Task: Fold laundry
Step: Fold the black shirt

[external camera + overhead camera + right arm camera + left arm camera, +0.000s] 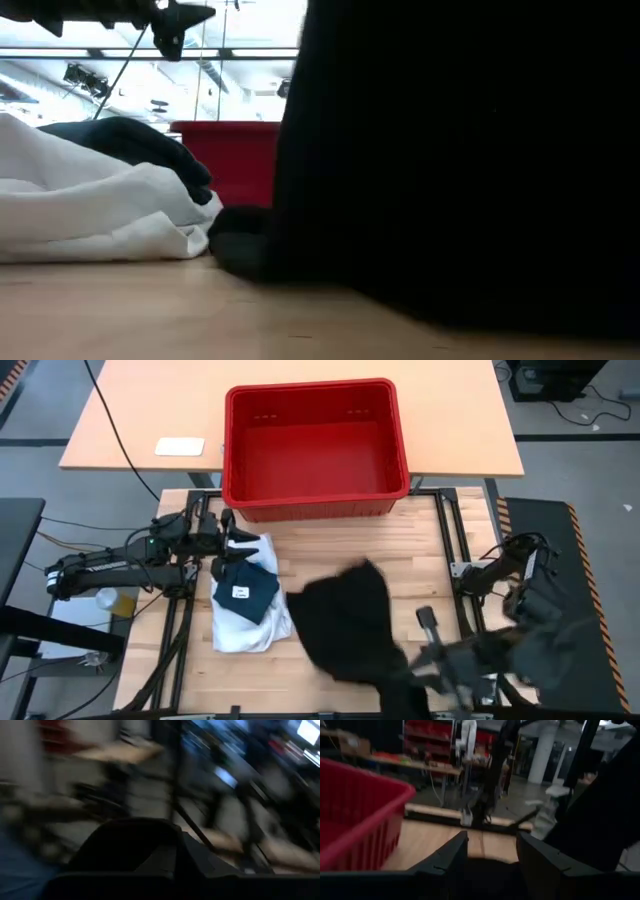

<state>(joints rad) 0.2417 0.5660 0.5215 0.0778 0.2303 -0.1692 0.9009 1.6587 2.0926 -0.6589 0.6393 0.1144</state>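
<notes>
- Black garment: lifted at its near end by the right gripper, far end trailing on the wooden table; judged held high so the cloth hangs free and can be spread or laid flat for folding.
- Right gripper: raised high over the table's near-right edge, fingers clamped shut with the black cloth running up to them; blurred in both the high and right wrist views, so the exact pinch point cannot be told.
- Same garment in the low view: fills the right of the picture as a dark hanging sheet, lower edge bunched on the tabletop just beside the white shirt.
- White shirt: lying on the left part of the table, crumpled rather than flat; apparently parked there to await its turn.
- Dark blue garment: resting on top of the white shirt, a small white label facing up; looks roughly folded, though not certain.
- Left gripper: hovering above the far edge of the shirt pile, near the red crate; fingers parted, nothing between them; seemingly waiting clear of the black garment's path.
- Red crate: at the far edge of the table, nothing visible inside.
</notes>
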